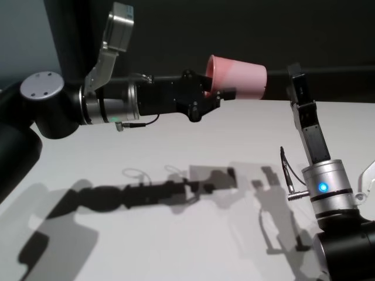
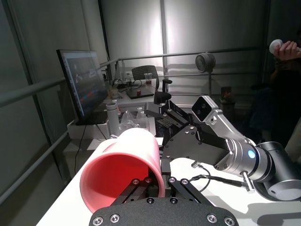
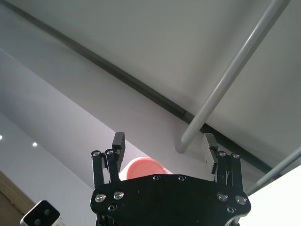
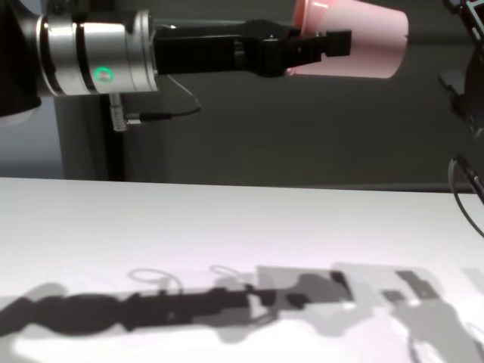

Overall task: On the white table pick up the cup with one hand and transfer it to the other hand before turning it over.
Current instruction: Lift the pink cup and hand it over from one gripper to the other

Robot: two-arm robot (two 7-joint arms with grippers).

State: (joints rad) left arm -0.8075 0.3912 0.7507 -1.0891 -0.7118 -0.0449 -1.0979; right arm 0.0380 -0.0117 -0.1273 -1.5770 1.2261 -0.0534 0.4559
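Observation:
The pink cup [image 1: 241, 79] lies on its side in the air, well above the white table [image 1: 176, 234]. My left gripper [image 1: 218, 89] is shut on its rim, with the base pointing toward my right arm. In the left wrist view the cup's open mouth [image 2: 117, 176] faces the camera and the gripper [image 2: 157, 181] pinches the rim wall. My right gripper [image 1: 296, 79] points upward just beside the cup's base, apart from it. In the right wrist view it [image 3: 163, 143] is open, with the cup [image 3: 141, 167] showing low between its fingers [image 3: 118, 141]. The chest view shows the cup [image 4: 359, 45] held high.
The arms' shadows fall across the table's middle [image 1: 176, 190]. My right forearm [image 1: 328, 187] rises from the table's right side. A monitor [image 2: 84, 82] and railings stand beyond the table.

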